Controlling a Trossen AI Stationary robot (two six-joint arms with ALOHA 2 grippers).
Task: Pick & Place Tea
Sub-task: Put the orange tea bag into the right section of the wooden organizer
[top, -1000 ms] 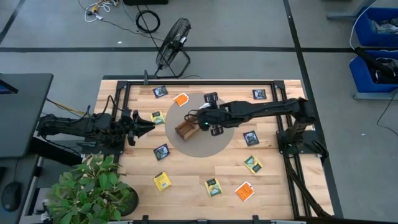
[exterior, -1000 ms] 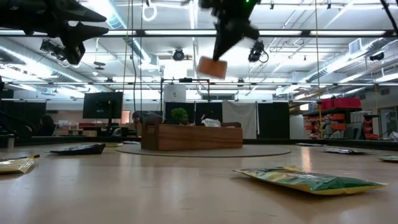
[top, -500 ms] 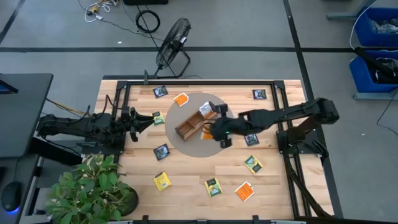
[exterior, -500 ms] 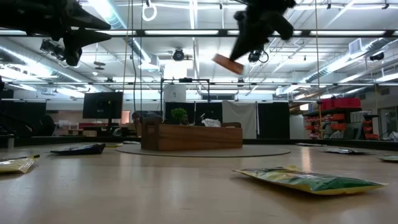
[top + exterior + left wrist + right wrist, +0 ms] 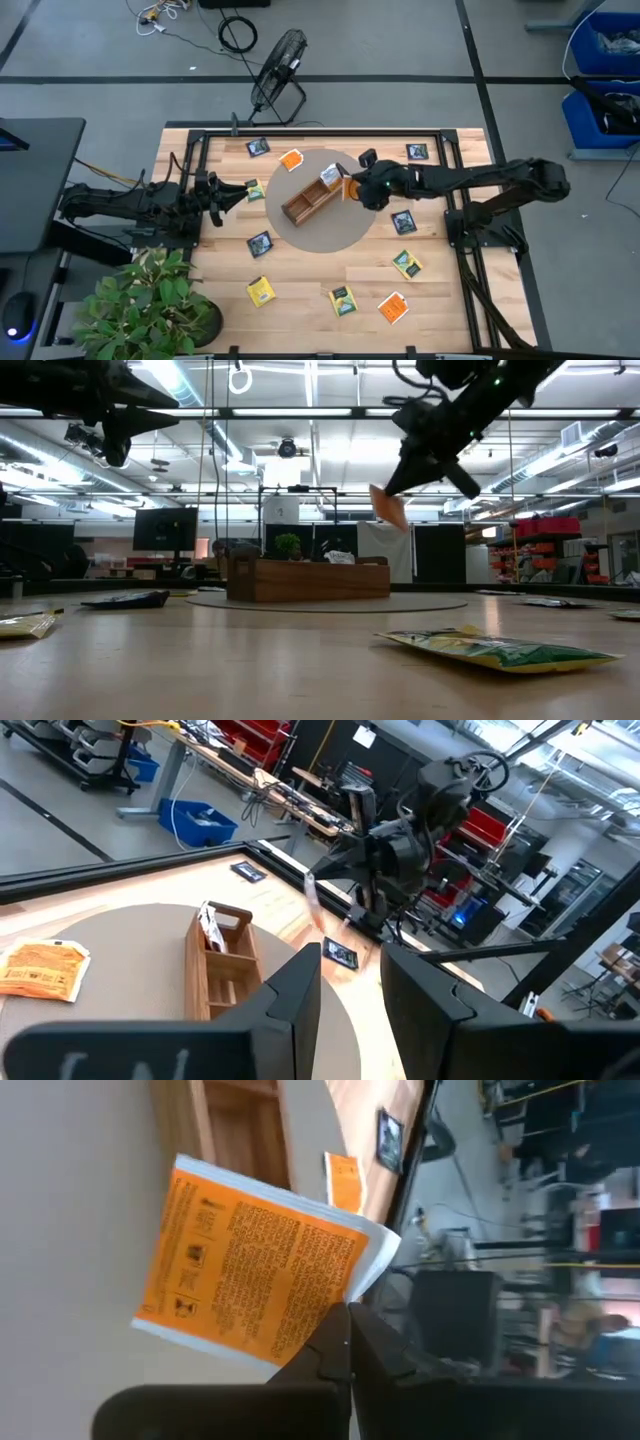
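Note:
My right gripper point(image 5: 352, 187) is shut on an orange-and-white tea packet point(image 5: 260, 1275) and hovers just off the right end of the brown wooden tray point(image 5: 312, 197). The low view shows the packet point(image 5: 388, 508) in the air above the tray point(image 5: 308, 579). The tray stands on a round grey mat point(image 5: 335, 232), with one packet point(image 5: 330, 177) in its end compartment. My left gripper point(image 5: 350, 990) is open and waits in the air left of the mat, beside a yellow packet point(image 5: 252, 188). My right gripper pinches the orange-and-white packet by one edge near a corner point(image 5: 322, 1323), between the two fingers. The fingers slant down from the table's right side. The packet is lifted clear and hangs tilted below the fingertips point(image 5: 385, 510).
Loose packets lie flat on the table: orange point(image 5: 291, 159), navy point(image 5: 258, 147), point(image 5: 416, 152), point(image 5: 260, 243), point(image 5: 403, 221), green point(image 5: 407, 264), point(image 5: 342, 300), yellow point(image 5: 261, 291), orange point(image 5: 393, 307). A potted plant point(image 5: 150, 300) stands at the near left corner. Black rails point(image 5: 320, 130) frame the table.
My right gripper, still shut on the orange packet, has swung from over the tray toward the near edge of the mat, then back beside the tray's right end. It has turned and come down, and the packet now hangs lower and more steeply tilted.

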